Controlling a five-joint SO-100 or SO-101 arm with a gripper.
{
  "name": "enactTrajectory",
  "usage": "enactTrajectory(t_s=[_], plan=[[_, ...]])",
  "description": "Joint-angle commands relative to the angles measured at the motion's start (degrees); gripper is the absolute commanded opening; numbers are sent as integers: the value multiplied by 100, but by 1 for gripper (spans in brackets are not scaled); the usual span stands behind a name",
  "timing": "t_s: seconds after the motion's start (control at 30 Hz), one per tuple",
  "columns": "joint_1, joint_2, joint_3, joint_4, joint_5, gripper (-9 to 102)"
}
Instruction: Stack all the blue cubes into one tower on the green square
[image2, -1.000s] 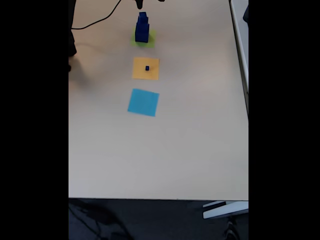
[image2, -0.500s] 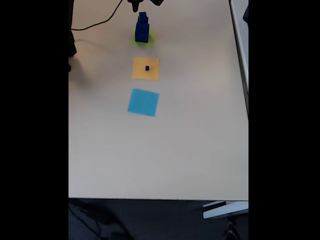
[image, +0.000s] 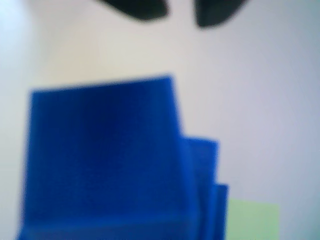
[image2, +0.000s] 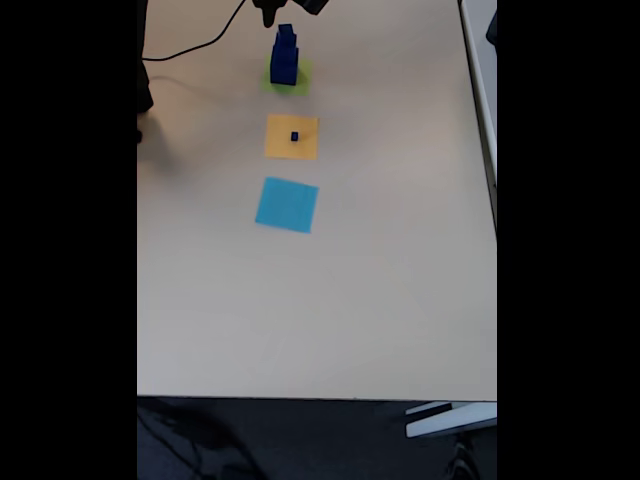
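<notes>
Blue cubes (image2: 284, 58) stand stacked on the green square (image2: 300, 80), largest lowest for steadiness. One tiny cube (image2: 295, 136) waits on the orange square (image2: 291, 137), just beside green. Gripper (image: 179, 12) hovers above the tower, fingers parted, empty.

Matt blue cubes (image: 100, 160), papery green square (image2: 300, 78), smooth matt table (image2: 320, 300)

In the wrist view the blue cubes (image: 105, 160) are blurred and cut off at the 6 o'clock edge, hiding most of the green square (image: 252, 220); the gripper (image: 180, 10) is cropped at 12 o'clock, its tips blurred
</notes>
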Motion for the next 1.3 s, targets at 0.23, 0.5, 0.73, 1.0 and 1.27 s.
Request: enactTrajectory(t_s=[0.23, 0.5, 0.73, 1.0, 1.27], plan=[[149, 343, -176, -62, -167, 0], [176, 193, -378, -53, -255, 0], [167, 26, -624, -26, -255, 0], [132, -44, -694, -9, -229, 0], [158, -105, -694, -18, -272, 0]])
